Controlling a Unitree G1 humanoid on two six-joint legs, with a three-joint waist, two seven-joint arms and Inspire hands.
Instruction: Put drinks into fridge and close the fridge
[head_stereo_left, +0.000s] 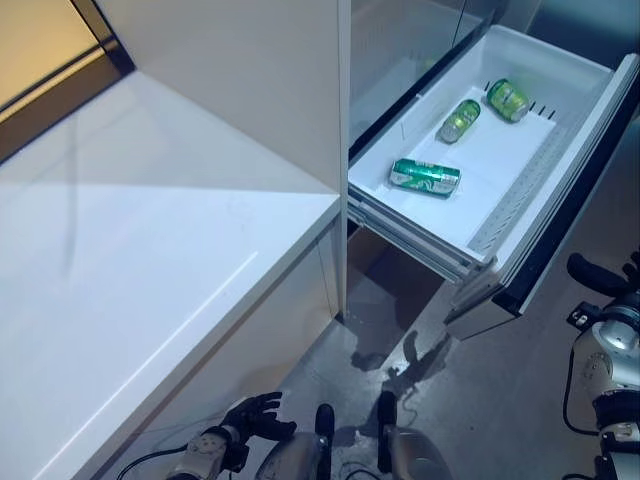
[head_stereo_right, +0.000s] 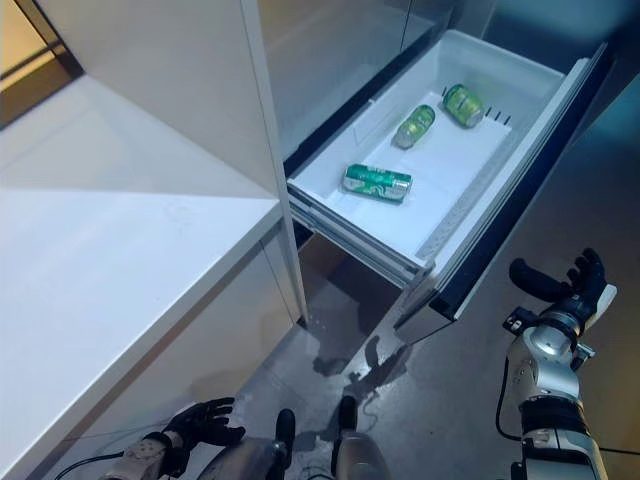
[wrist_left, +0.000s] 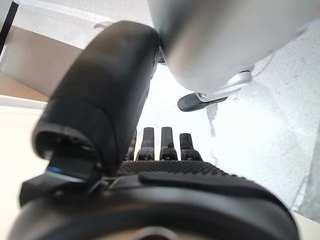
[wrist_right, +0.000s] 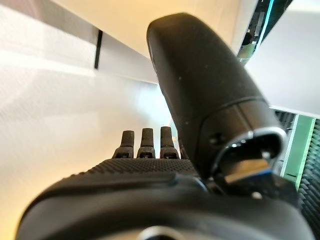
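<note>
Three green cans already lie on their sides in the pulled-out fridge drawer (head_stereo_left: 590, 110): the near can (head_stereo_left: 425, 177) with its long axis running roughly 9 to 3 o'clock, the middle can (head_stereo_left: 459, 121) and the far can (head_stereo_left: 508, 100) further back toward 1 o'clock. What your next move turns on is the drawer front, which juts out toward 5 o'clock and stands open, with nothing visible in the path it would slide back along. Your right hand (head_stereo_right: 572, 288) hangs just beyond that front edge at about 4 o'clock from the cans, fingers straight and released, holding nothing, so it looks the nearer one for the push. Your left hand (head_stereo_left: 252, 415) sits low at 7 o'clock, well apart from the drawer, fingers relaxed and empty. On your left the white counter (head_stereo_left: 150, 260) and the cabinet panel (head_stereo_left: 250, 80) flank the drawer without blocking it
</note>
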